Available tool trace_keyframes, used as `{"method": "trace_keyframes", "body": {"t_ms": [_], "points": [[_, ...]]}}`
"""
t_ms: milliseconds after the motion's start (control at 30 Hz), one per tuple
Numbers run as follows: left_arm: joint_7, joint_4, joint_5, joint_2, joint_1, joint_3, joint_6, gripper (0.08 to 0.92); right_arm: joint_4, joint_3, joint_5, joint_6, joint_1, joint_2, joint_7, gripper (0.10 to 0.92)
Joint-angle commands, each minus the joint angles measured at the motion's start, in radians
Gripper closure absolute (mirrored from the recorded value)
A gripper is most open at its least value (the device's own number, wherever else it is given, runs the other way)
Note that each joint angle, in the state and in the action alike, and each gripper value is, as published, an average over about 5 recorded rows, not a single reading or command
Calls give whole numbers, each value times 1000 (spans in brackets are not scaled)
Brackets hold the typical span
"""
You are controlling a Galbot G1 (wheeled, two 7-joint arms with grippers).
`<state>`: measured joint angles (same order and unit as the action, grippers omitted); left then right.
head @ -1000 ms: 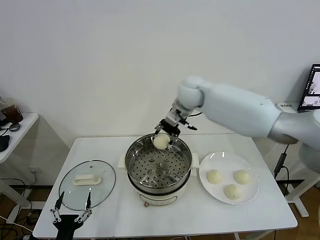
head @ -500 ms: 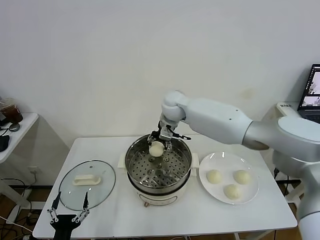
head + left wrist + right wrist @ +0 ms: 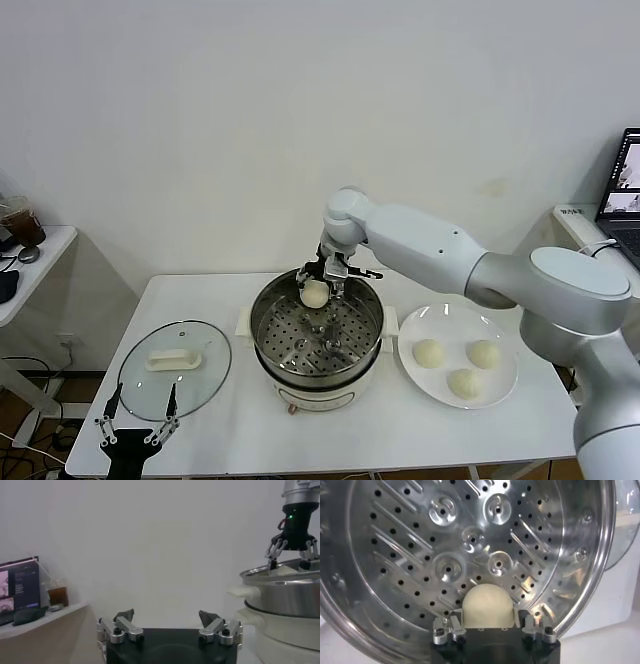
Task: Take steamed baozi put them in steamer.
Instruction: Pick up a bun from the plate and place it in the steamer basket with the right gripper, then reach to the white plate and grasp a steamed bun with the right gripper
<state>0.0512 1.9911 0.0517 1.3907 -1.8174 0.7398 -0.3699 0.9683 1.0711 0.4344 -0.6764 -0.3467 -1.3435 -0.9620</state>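
Observation:
The steel steamer stands mid-table on its white base. My right gripper hangs just inside its far rim, jaws parted to either side of one baozi. In the right wrist view that baozi rests on the perforated tray near the wall, and the fingers stand slightly clear of it. Three more baozi lie on the white plate. My left gripper waits open and empty at the table's front left edge.
The glass lid with its white handle lies flat left of the steamer, close to the left gripper. A side table stands at far left, and a laptop at far right. The left wrist view shows the steamer.
The right gripper carried the baozi leftwards and down into the steamer, then spread its jaws off it. The left arm has stayed put.

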Motion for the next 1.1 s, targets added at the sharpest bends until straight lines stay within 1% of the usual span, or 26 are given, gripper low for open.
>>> {"method": "trace_keyframes", "body": {"t_ms": [33,133,200,267,367,433,500,633,700,767,900,1100], "points": [[0,1,0,0,1,0,1,177,17,-1,-62,-10,-6,16,29,260],[0,2,0,-2,3,0,1,177,116,36,-207,62,-59,69,-6,213],[0,3,1,-4,5,0,1,177,209,68,-323,146,-117,126,-35,206],[-1,4,3,-7,7,0,1,177,303,105,-441,267,-184,201,-65,203],[-2,7,5,-13,10,-1,1,177,438,148,-584,512,-269,334,-112,203],[-2,7,7,-17,15,-2,1,177,519,160,-629,688,-308,419,-139,203],[-3,8,8,-22,20,-3,1,177,585,169,-644,851,-335,504,-161,203],[-4,4,14,-34,28,-6,0,177,671,192,-654,1073,-345,659,-158,203],[-5,1,19,-40,31,-6,-2,177,699,211,-661,1161,-328,736,-144,203],[-6,-1,23,-45,33,-4,-3,177,713,221,-653,1182,-298,793,-149,203],[-7,-2,29,-51,35,3,-4,177,710,200,-596,1117,-182,860,-173,203],[-7,-2,28,-48,34,9,-3,177,611,49,-496,1017,54,873,-171,203]]}}
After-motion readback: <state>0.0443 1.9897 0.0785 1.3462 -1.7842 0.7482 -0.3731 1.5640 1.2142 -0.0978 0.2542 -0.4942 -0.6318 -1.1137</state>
